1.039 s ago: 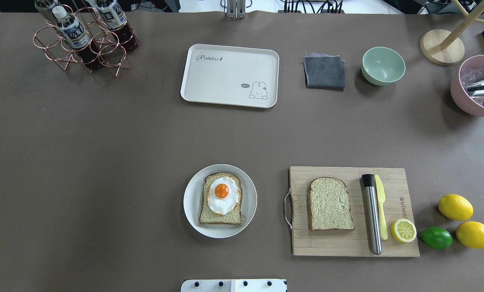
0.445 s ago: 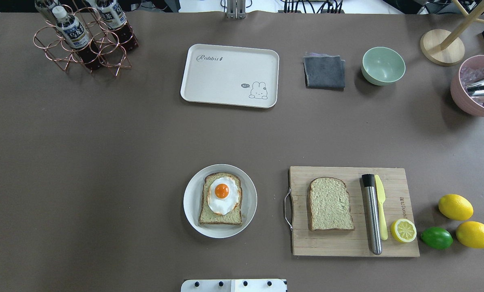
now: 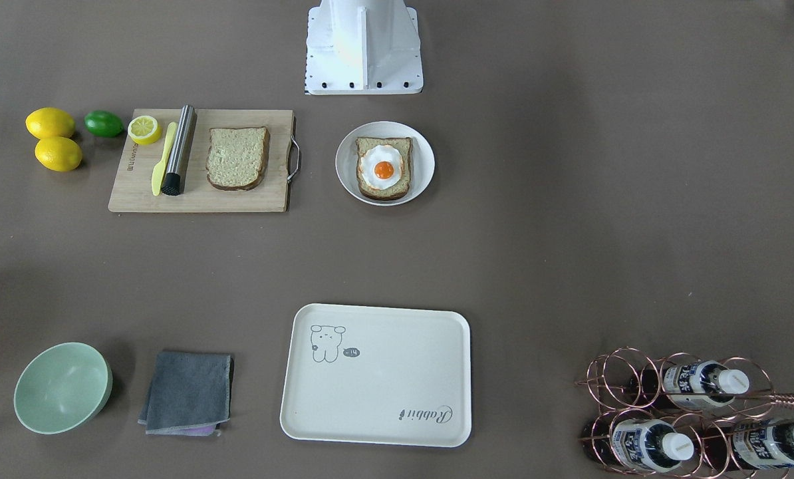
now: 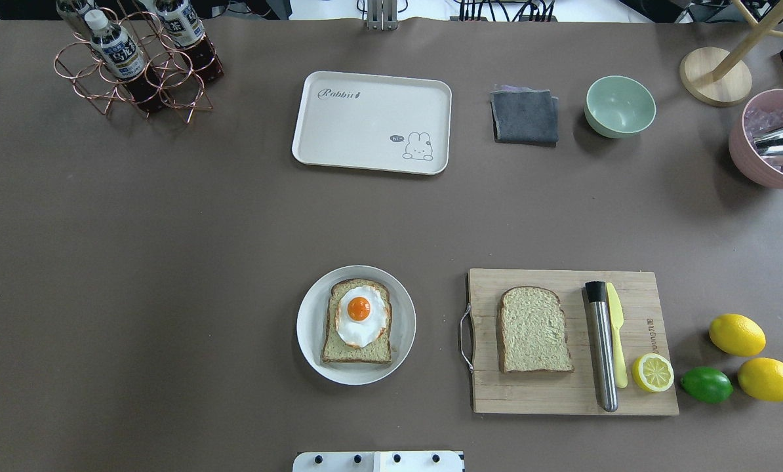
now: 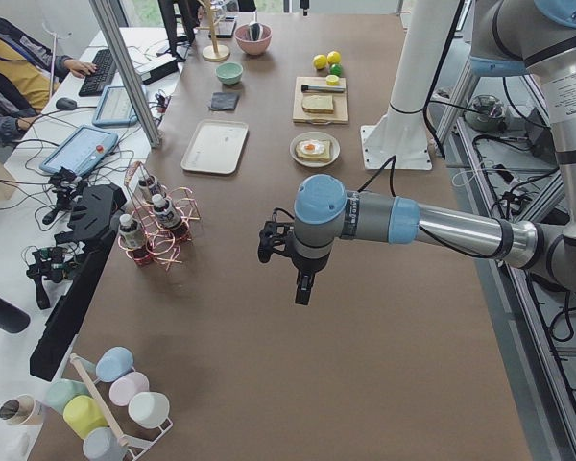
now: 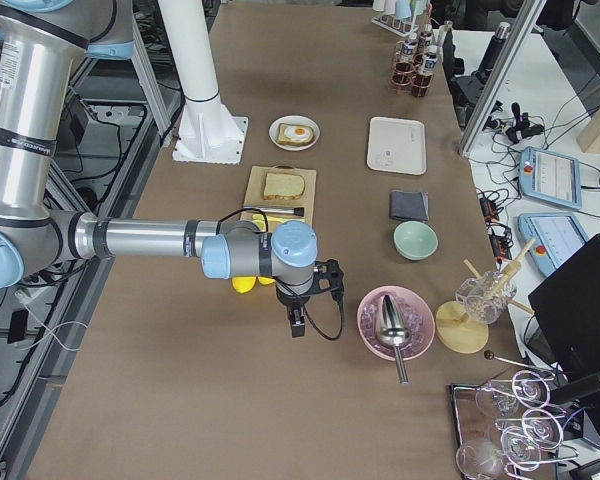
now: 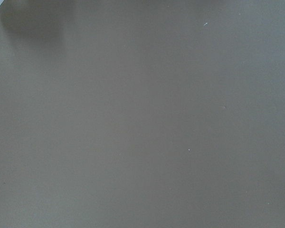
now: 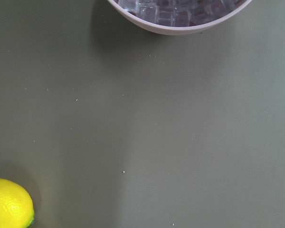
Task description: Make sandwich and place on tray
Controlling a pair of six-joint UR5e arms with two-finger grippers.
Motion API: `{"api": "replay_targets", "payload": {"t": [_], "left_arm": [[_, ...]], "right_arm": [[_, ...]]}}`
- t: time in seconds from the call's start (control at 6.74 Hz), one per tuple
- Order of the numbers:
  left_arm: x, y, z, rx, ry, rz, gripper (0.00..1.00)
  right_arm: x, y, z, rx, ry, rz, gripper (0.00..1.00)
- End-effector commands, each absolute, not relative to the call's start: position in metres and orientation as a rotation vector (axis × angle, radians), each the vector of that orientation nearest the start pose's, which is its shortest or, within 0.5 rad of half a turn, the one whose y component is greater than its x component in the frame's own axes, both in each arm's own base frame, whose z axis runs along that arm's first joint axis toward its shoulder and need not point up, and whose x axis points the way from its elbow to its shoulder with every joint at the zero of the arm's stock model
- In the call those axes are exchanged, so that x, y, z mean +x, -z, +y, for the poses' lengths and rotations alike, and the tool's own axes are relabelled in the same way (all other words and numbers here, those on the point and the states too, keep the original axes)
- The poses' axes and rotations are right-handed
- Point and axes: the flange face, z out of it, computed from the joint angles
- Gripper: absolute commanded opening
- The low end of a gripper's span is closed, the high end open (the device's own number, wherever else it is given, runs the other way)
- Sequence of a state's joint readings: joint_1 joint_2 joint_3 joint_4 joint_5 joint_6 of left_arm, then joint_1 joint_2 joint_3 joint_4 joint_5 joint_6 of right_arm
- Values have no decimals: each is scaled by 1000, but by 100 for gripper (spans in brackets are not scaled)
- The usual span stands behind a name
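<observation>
Brown-crusted bread slice under white fried egg shows overhead. Only side views show left gripper and right gripper; whether clenched, I cannot tell.

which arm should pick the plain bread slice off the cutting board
Right. The plain bread slice lies on the cutting board on the robot's right side, and the right gripper hangs near the lemons beside that board. The left gripper hangs over bare table, far off.

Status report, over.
Left gripper, right gripper: out wide, jaws unreadable. Egg-topped bread slice on round white plate; plain slice on wooden board. Cream rectangular tray bare. Route looks open.
</observation>
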State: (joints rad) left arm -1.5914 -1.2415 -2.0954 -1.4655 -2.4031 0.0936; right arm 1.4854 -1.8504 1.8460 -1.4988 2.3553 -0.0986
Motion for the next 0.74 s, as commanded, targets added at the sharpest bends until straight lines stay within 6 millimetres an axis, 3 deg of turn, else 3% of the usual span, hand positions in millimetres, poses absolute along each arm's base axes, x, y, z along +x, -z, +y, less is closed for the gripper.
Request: {"api": "replay_targets", "payload": {"t": [0.0,0.59], "left_arm": [[-66,-544,-351,140,-115,834,96],[-76,-546,-346,166,-100,803,98]], "right_arm": [[29,-650,-382,41,192,-794,100],[27,-645,-385,73,207,-794,100]]}}
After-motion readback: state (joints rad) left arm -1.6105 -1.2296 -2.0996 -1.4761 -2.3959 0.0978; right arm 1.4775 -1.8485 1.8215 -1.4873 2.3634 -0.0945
